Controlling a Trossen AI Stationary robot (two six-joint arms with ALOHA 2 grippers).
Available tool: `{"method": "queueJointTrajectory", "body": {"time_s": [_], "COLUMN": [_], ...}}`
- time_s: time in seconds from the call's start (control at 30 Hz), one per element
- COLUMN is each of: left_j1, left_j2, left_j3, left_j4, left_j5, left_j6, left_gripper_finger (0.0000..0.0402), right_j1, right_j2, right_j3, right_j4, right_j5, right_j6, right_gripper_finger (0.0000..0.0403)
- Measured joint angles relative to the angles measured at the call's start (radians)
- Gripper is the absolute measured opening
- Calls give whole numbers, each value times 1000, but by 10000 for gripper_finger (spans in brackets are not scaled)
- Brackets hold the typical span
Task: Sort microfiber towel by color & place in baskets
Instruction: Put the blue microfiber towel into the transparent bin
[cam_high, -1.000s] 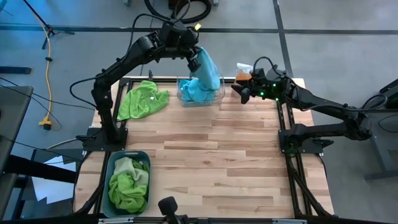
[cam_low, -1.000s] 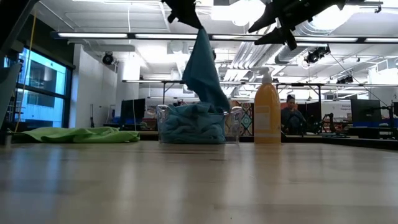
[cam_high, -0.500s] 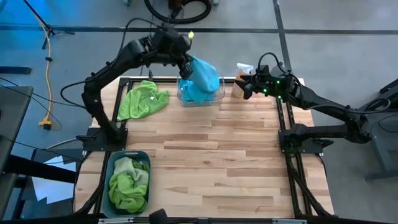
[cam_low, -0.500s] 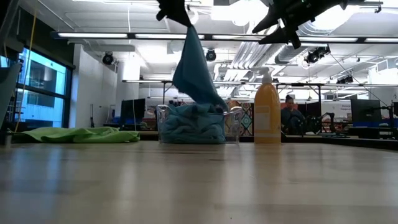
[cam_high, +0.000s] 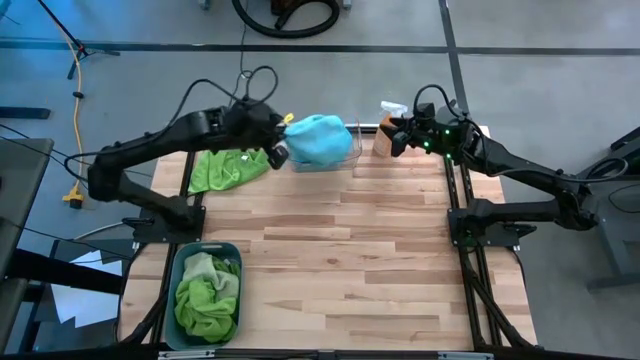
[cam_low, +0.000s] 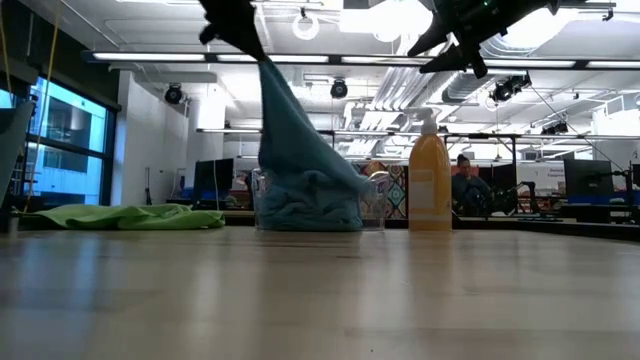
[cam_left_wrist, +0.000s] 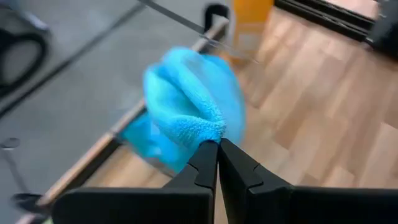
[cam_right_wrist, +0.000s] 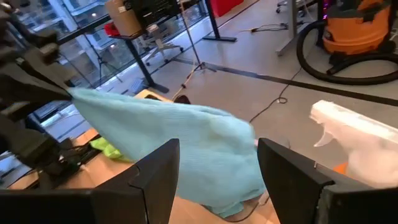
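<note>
My left gripper (cam_high: 279, 151) is shut on a turquoise blue towel (cam_high: 318, 137), above the table just left of the clear basket (cam_high: 352, 143) at the far edge. In the low view the towel (cam_low: 295, 140) slants down from the left gripper (cam_low: 236, 22) into the clear basket (cam_low: 372, 200), where more turquoise cloth lies. A lime green towel (cam_high: 228, 166) lies flat on the table to the left. My right gripper (cam_high: 396, 137) hangs open in the air beside the orange spray bottle (cam_high: 386, 143). The teal-grey basket (cam_high: 180, 268) at the near left corner holds green towels. My left gripper pinches a bunched fold at the towel's upper end (cam_left_wrist: 208, 129) between its two fingers (cam_left_wrist: 204, 158). That end is lifted clear. The cloth runs in a drawn slant down to its lower end (cam_low: 310, 195), which lies in the clear basket.
The orange spray bottle (cam_low: 428, 185) stands right of the clear basket, under my right gripper (cam_low: 462, 35). Its white trigger head (cam_right_wrist: 354, 134) shows close in the right wrist view. Bare wooden tabletop (cam_high: 350, 260) fills the middle and near right.
My left gripper has moved from above the clear basket toward the table's left and near side, still shut on the towel. The towel's upper end has been drawn leftward into a slant while its lower end stayed in the basket. My right gripper drifted slightly toward the far edge.
</note>
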Motion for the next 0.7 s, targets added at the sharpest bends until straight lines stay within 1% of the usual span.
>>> {"method": "queueJointTrajectory", "body": {"time_s": [0.07, 0.17, 0.23, 0.33, 0.47, 0.57, 0.7], "left_j1": [-7, 17, 44, 81, 108, 116, 122], "left_j2": [-16, 0, 38, 135, 301, 426, 550], "left_j3": [11, 47, 71, 115, 208, 276, 345], "left_j4": [-1, 43, 91, 173, 253, 269, 272], "left_j5": [-45, -35, -16, 31, 106, 117, 116], "left_j6": [15, 82, 129, 201, 291, 346, 342], "left_gripper_finger": [0, 0, 0, 0, 0, 0, 0], "right_j1": [0, 0, 0, 0, 0, 0, 0], "right_j2": [0, 0, 0, 0, 0, 0, 0], "right_j3": [0, 0, 0, 0, 0, 0, 0], "right_j4": [0, 0, 0, 0, 0, 0, 0], "right_j5": [12, 20, 20, 20, 20, 19, 16], "right_j6": [0, 1, 11, 20, 46, 64, 75], "right_gripper_finger": [216, 216, 216, 216, 216, 216, 216]}}
